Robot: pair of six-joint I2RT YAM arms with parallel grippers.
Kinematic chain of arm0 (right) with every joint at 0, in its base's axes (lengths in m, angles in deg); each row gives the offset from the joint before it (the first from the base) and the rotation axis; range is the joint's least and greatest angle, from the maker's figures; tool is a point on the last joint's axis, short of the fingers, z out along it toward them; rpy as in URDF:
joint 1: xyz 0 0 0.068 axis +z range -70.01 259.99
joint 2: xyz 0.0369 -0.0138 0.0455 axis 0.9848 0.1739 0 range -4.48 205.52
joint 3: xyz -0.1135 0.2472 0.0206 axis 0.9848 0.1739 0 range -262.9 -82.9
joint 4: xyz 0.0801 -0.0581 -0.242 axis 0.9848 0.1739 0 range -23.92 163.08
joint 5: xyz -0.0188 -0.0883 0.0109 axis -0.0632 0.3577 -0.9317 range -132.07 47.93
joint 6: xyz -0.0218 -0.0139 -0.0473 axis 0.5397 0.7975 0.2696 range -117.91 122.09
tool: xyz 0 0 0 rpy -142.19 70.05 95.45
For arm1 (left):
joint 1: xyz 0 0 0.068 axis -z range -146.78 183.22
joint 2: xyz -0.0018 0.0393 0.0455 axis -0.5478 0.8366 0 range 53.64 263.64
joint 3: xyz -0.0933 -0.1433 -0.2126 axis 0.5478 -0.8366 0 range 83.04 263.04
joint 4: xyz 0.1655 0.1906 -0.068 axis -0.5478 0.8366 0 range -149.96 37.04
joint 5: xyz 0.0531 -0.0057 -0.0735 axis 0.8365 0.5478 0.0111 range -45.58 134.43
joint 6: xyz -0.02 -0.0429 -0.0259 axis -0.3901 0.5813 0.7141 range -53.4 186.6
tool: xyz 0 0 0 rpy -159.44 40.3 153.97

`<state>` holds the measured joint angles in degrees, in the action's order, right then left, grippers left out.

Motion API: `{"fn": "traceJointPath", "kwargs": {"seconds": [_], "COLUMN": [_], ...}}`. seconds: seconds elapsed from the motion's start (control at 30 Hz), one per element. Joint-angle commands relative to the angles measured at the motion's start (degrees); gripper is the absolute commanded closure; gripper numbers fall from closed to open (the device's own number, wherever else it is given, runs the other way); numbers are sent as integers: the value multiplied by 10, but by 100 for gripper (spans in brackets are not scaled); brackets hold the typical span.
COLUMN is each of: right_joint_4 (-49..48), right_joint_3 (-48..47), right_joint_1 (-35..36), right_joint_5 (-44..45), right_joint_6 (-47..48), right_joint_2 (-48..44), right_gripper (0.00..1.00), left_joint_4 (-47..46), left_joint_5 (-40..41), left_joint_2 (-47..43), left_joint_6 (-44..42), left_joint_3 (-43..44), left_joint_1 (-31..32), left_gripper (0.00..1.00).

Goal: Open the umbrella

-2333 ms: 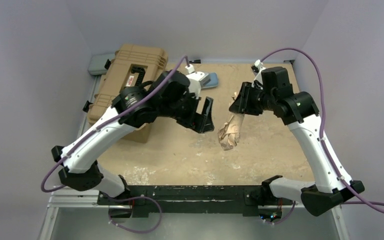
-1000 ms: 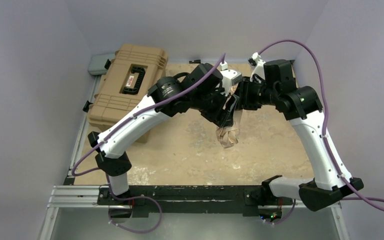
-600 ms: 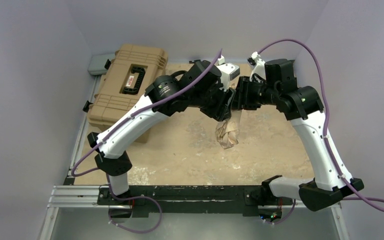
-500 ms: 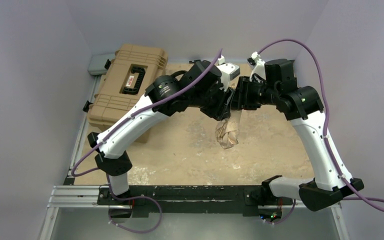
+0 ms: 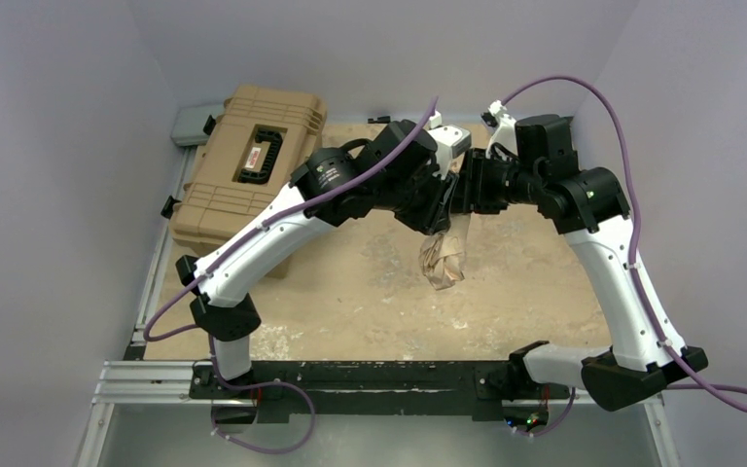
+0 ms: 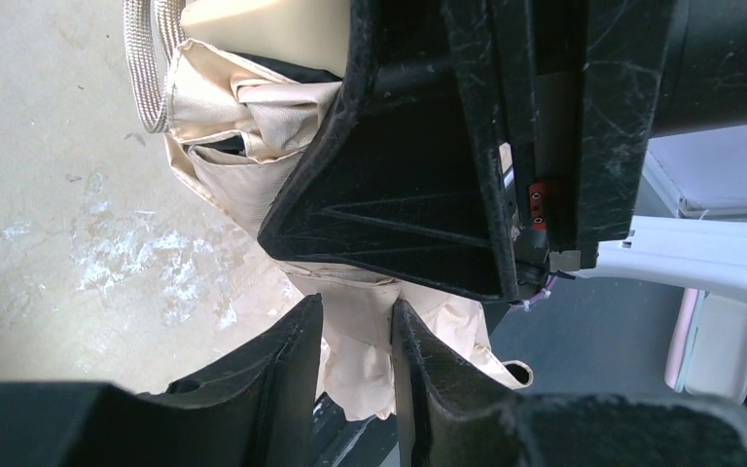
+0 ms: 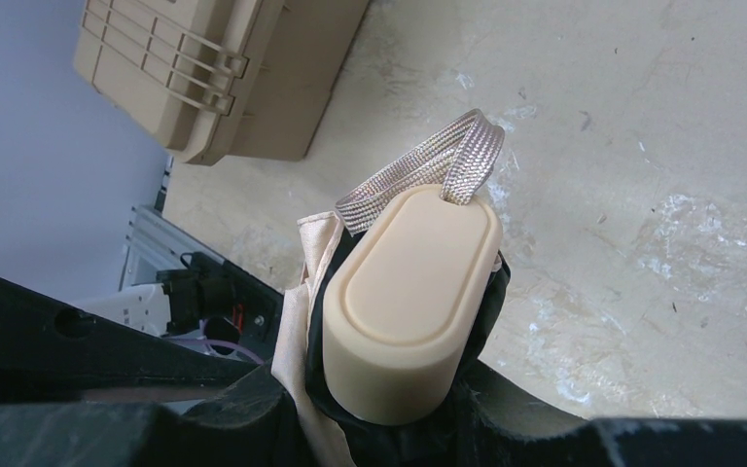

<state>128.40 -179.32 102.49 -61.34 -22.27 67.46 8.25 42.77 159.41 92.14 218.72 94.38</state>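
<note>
From above, the folded umbrella (image 5: 444, 261) hangs just below both tools. Left wrist view: the left gripper (image 6: 355, 321) is closing on its soft, slack cloth, which would likely slip. Right wrist view: the right gripper (image 7: 389, 413) clamps the stiff, smooth handle (image 7: 413, 292), probably the firmer hold.

The left arm (image 5: 253, 243) and right arm (image 5: 611, 255) share white link shells and black joint housings, each trailed by a purple cable (image 5: 584, 92). The left gripper (image 6: 355, 309) shows matte black fingers (image 6: 287, 375), scuffed with fine pale scratches.
</note>
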Motion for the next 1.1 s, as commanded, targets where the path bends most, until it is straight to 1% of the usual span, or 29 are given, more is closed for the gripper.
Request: {"fn": "traceJointPath", "kwargs": {"seconds": [0.0,0.03,0.1,0.13,0.17,0.23,0.43,0.6,0.67,0.73,0.77,0.8,0.87,0.9,1.0,1.07], "right_joint_4": [-28,-28,-27,-27,-27,-25,-28,-35,-41,-45,-48,-52,-65,-71,-81,-81], "right_joint_3": [-17,-16,-17,-17,-18,-20,-15,-11,-8,-6,-7,-6,-4,-1,7,10], "right_joint_1": [3,3,3,3,3,3,3,3,3,3,3,3,3,3,3,3], "right_joint_5": [-30,-31,-30,-30,-31,-31,-37,-40,-40,-41,-41,-43,-45,-49,-60,-63], "right_joint_6": [2,3,3,4,4,6,6,2,-1,-3,-5,-7,-12,-12,-11,-11], "right_joint_2": [-17,-17,-17,-17,-17,-15,-17,-20,-23,-24,-25,-28,-35,-39,-44,-47], "right_gripper": [100,100,100,100,100,100,100,100,100,100,100,100,100,100,100,100], "left_joint_4": [-22,-23,-22,-19,-16,-11,6,73,109,171,222,255,289,285,231,208], "left_joint_5": [-7,-9,-9,-8,-7,2,23,135,187,235,258,272,279,274,240,227], "left_joint_2": [1,1,2,3,5,5,10,19,28,49,63,73,75,65,27,12], "left_joint_6": [7,7,7,8,8,12,32,91,120,159,198,220,266,280,301,301], "left_joint_3": [17,18,17,17,17,17,17,27,32,54,70,76,58,31,-56,-73], "left_joint_1": [3,3,3,3,3,3,2,2,2,-1,-5,-11,-27,-37,-64,-72], "left_gripper": [69,67,68,73,83,100,100,100,100,100,100,100,100,100,100,100]}}
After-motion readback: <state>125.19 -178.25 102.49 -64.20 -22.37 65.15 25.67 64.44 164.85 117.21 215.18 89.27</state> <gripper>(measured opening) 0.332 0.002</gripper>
